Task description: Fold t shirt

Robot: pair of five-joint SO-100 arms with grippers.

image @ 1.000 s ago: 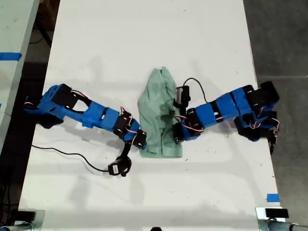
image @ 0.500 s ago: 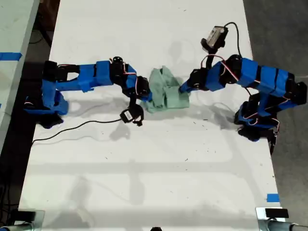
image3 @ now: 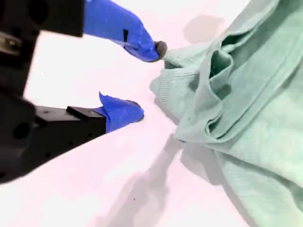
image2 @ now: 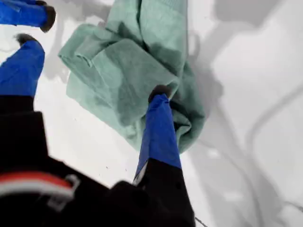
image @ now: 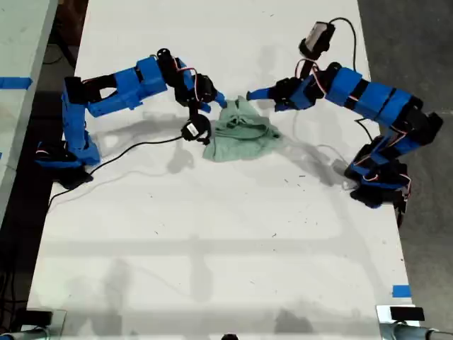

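Note:
The t shirt [image: 244, 138] lies in a wrinkled, folded pale mint-green heap on the white table, between the two blue arms. My first gripper [image: 258, 98], on the arm at the exterior view's right, hangs open at the heap's far end. In the first wrist view, one of its fingers [image2: 160, 125] shows over the t shirt [image2: 123, 71], gripping nothing. My second gripper [image: 214, 104], on the arm at the exterior view's left, is at the heap's far left corner. Its open jaws [image3: 147, 79] rest by the ribbed neckline [image3: 165, 87], the upper fingertip [image3: 158, 47] almost touching it.
A black cable [image: 134, 145] runs from the second arm's wrist camera [image: 192, 131] across the white table [image: 212, 234] toward the exterior view's left edge. Blue tape [image: 400, 290] marks the near right corner in that view. Dark floor borders both long table sides.
Both grippers carried the shirt's near end up to its far end, folding it in half. They have opened, let go and moved on toward the far end.

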